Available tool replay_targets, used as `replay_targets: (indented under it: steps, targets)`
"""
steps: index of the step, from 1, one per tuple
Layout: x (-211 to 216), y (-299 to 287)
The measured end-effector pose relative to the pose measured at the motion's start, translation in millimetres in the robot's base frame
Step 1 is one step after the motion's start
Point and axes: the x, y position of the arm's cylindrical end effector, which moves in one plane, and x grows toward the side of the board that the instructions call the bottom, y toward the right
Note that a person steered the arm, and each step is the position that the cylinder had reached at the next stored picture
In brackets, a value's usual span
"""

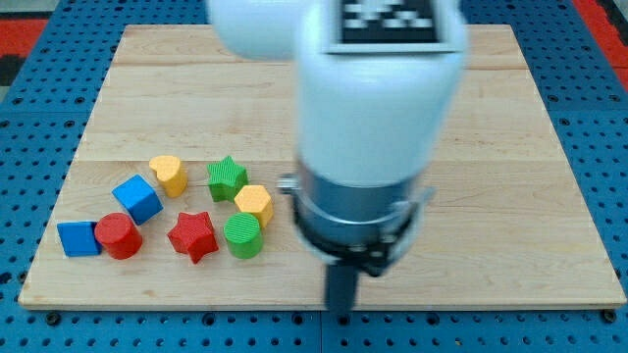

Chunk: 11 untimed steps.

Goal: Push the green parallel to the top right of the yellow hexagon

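Observation:
The yellow hexagon (254,204) lies left of the board's middle. A green star (227,177) sits just to its upper left, close to it or touching. A green cylinder (243,235) sits right below the hexagon. My tip (340,314) is at the board's bottom edge, to the right of and below the green cylinder and apart from every block. The arm's white and grey body hides the middle of the board above the tip.
A yellow heart (169,175), a blue cube (136,198), a blue block (78,238), a red cylinder (119,235) and a red star (192,235) lie to the left on the wooden board (530,196).

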Motion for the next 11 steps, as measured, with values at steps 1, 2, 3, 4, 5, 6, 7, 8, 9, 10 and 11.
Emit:
replay_targets:
  steps: [1, 2, 3, 4, 5, 6, 7, 8, 9, 10, 11]
  targets:
    - [-15.3, -72.1]
    - [-38.6, -92.7]
    - [-44.9, -95.3]
    - [-53.1, -95.3]
    - [-63.5, -110.7]
    - [-78.1, -161.0]
    - [-104.7, -133.3]
    - [-133.2, -110.8]
    - [-152.6, -95.6]
    - [-173.8, -84.8]
    - [-174.6, -73.7]
